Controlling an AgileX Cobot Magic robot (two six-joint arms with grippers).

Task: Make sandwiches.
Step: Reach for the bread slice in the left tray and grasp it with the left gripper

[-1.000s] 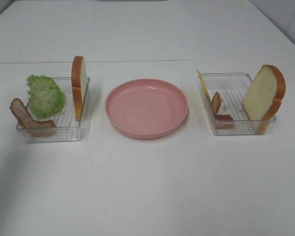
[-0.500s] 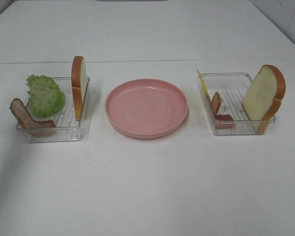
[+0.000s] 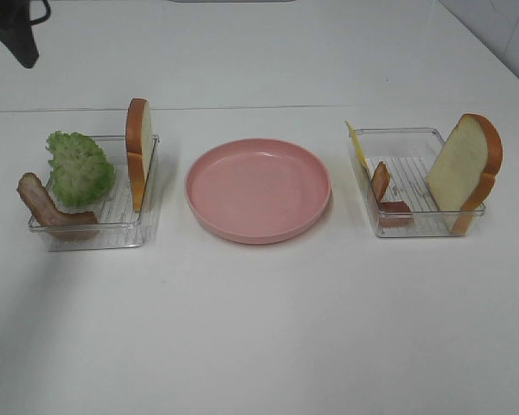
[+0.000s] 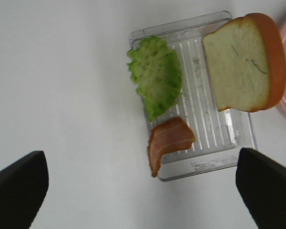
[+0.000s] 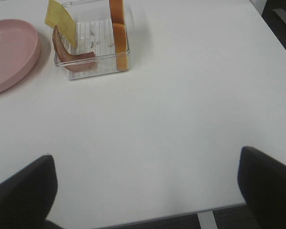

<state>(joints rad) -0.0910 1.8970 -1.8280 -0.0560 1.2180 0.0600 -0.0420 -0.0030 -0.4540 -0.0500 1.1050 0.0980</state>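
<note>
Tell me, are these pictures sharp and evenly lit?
Exterior high: soft, even light, only a faint shadow under the pink plate. Left wrist: lettuce sharp, left hand a dark blur. Right wrist: right hand likewise blurred.

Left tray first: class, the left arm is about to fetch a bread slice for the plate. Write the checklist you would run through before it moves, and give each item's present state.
1. Left end effector open and empty: ok.
2. Right end effector open and empty: ok.
3. Pink plate bare: ok.
4. Left bread slice standing on edge against the left tray wall nearest the plate: ok.
5. Lettuce and bacon apart from that slice: ok.
6. Left end effector centred on the slice: not ok, the slice sits off toward one finger.
</note>
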